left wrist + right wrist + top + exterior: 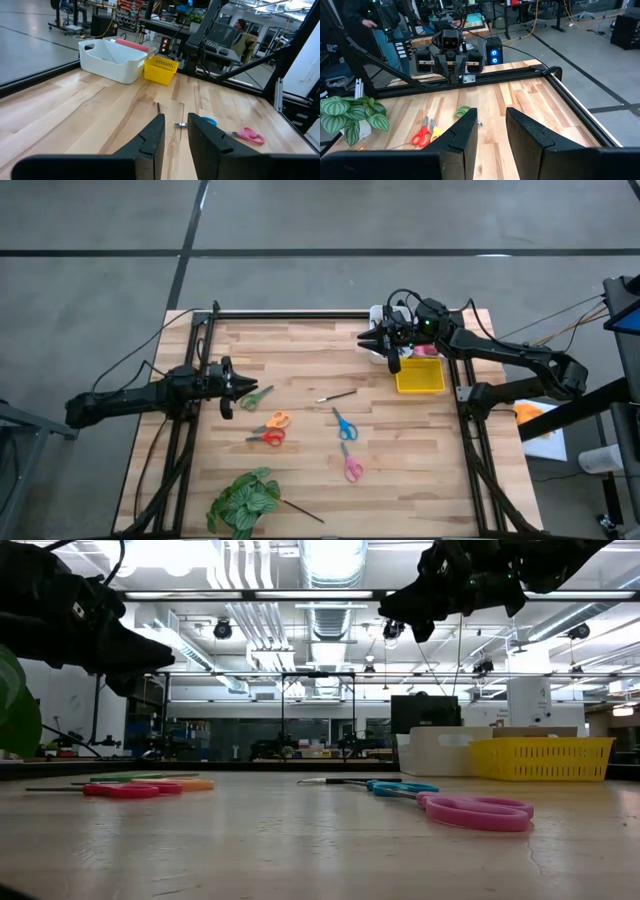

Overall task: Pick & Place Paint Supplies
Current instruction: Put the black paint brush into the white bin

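Five small scissors lie flat on the wooden table: green [257, 397], orange [278, 420], red [268, 438], blue [345, 425] and pink [352, 469]. A thin brush [337, 395] lies between them, and another brush [301, 511] lies by the plant. A pink thing shows just to the right of the white bin [111, 60]. My left gripper [250, 385] hovers open at the left side, just beside the green scissors. My right gripper [368, 338] hangs open and empty over the white bin [380, 330] at the far right. In the low view both grippers are raised above the table.
A yellow basket [420, 376] stands next to the white bin on the right. A green leafy plant [240, 500] sits at the near edge. Black frame rails [290, 314] run along the table's far, left and right sides. A person [385, 20] stands beyond the table.
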